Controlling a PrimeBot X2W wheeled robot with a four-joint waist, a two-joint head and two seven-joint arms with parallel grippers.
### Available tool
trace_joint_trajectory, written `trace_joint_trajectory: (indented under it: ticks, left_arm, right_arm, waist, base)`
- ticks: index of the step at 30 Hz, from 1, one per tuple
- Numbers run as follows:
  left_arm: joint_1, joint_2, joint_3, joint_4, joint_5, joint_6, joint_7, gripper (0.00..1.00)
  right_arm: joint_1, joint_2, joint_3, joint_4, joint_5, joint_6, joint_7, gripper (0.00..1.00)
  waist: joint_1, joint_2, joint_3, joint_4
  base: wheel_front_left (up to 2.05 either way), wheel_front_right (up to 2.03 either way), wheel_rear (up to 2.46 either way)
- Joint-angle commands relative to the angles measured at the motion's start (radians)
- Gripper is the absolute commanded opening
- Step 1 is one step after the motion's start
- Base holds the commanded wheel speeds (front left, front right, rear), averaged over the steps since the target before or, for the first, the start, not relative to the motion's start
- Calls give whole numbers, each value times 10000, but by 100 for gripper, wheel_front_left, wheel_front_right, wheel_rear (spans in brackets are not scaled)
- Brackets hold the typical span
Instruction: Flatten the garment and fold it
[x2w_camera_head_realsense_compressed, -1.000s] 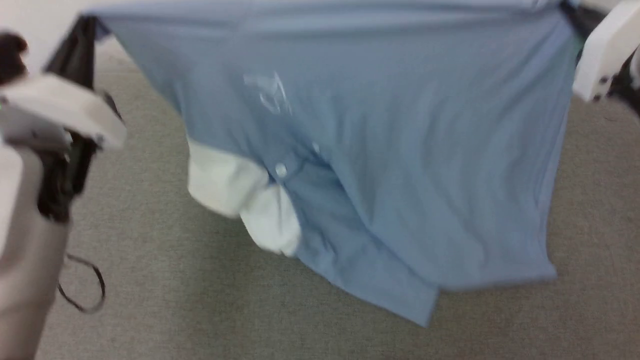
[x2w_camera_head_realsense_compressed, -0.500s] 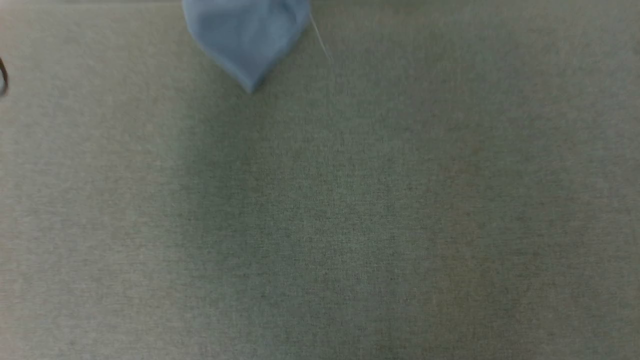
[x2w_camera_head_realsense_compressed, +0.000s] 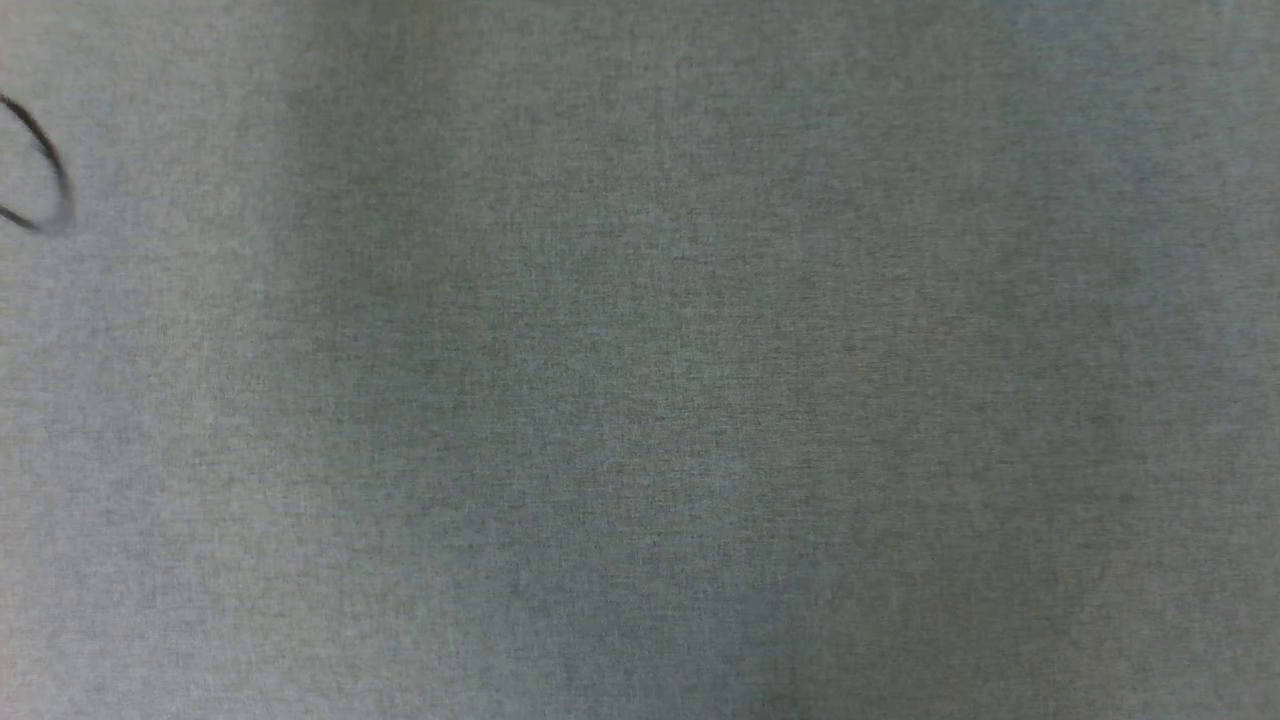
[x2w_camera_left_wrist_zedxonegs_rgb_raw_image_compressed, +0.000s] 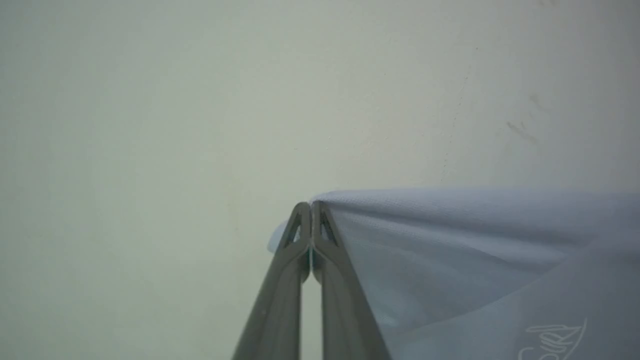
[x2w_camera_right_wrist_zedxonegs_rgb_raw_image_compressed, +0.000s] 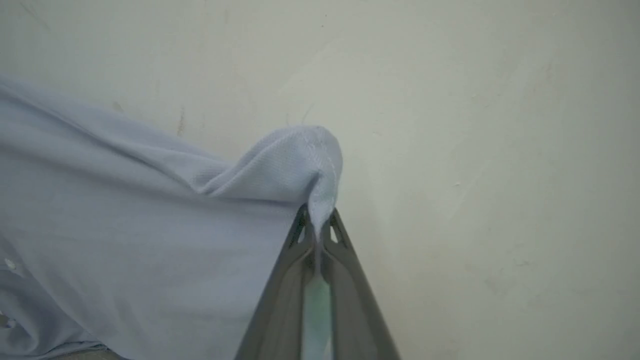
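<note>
Pinching the pale blue garment (x2w_camera_left_wrist_zedxonegs_rgb_raw_image_compressed: 475, 240), left gripper (x2w_camera_left_wrist_zedxonegs_rgb_raw_image_compressed: 311, 210) and right gripper (x2w_camera_right_wrist_zedxonegs_rgb_raw_image_compressed: 316, 220) hold it up.

Light blue garment (x2w_camera_left_wrist_zedxonegs_rgb_raw_image_compressed: 450, 240) held aloft, hanging in soft folds; one edge pinched in left gripper (x2w_camera_left_wrist_zedxonegs_rgb_raw_image_compressed: 311, 207), another bunched in right gripper (x2w_camera_right_wrist_zedxonegs_rgb_raw_image_compressed: 317, 220); white script (x2w_camera_left_wrist_zedxonegs_rgb_raw_image_compressed: 552, 342) visible on chest.

A white cursive script (x2w_camera_left_wrist_zedxonegs_rgb_raw_image_compressed: 552, 342), too loopy to read, stands on the light blue knit polo shirt (x2w_camera_left_wrist_zedxonegs_rgb_raw_image_compressed: 450, 240), low and right of the left pincer (x2w_camera_left_wrist_zedxonegs_rgb_raw_image_compressed: 311, 206) pinching its edge.
</note>
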Motion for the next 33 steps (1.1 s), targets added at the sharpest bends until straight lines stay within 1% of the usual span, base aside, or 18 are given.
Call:
trace_joint_trajectory:
  ticks: [1,5,9,13,17,19,21,24,27,30,33]
  left_arm:
    - [368,-41,79,196,-143,-38,-120,0]
    - [1466,-326,61,558,-427,-196,-281,0]
    - [3105,-552,73,486,-732,-192,-365,0]
    - [5509,-613,214,-121,-1176,16,-292,0]
    - [8391,-501,373,-1542,-1609,467,8,0]
    - [9952,-380,430,-2607,-1801,807,307,0]
    - [11516,-215,577,-3868,-2004,1302,628,0]
    - [13796,64,1032,-5957,-2289,2302,996,0]
    - [15855,305,1444,-8035,-2452,3302,1433,0]
    - [17439,488,1693,-9747,-2463,4126,1856,0]
    - [18559,597,1798,-10987,-2452,4732,2249,0]
  right_arm:
    - [214,-84,119,148,137,-32,-169,0]
    - [1236,-83,766,189,660,-32,-627,0]
    - [2860,-326,1293,-226,1312,-32,-991,0]
    - [4919,-548,1586,-802,1910,-32,-1160,0]
    - [7111,-859,1679,-1563,2260,-32,-1110,0]
    - [8173,-1017,1584,-2042,2291,-32,-1071,0]
    - [9207,-1113,1314,-2564,2316,-32,-965,0]
    - [10714,-1124,772,-3465,2190,-32,-723,0]
    - [12210,-1058,-9,-4467,1886,-32,-328,0]
    - [13717,-763,-993,-5560,1525,-32,147,0]
    - [15145,-196,-2033,-6691,1027,-32,649,0]
  waist:
    - [-4,0,-82,81]
    - [-4,0,-723,215]
    - [-4,0,-1570,388]
    - [-4,0,-2651,397]
    - [-4,0,-3696,449]
    - [-4,0,-4085,467]
    - [-4,0,-4351,458]
    - [-4,0,-4709,408]
    - [-4,0,-4990,426]
    - [-4,0,-5131,493]
    - [-4,0,-5227,560]
  base:
    - [0,0,0]
    - [0,0,0]
    - [0,0,0]
    - [0,0,0]
    - [0,0,0]
    - [0,0,0]
    - [0,0,0]
    - [0,0,0]
    - [0,0,0]
    - [0,0,0]
    - [0,0,0]
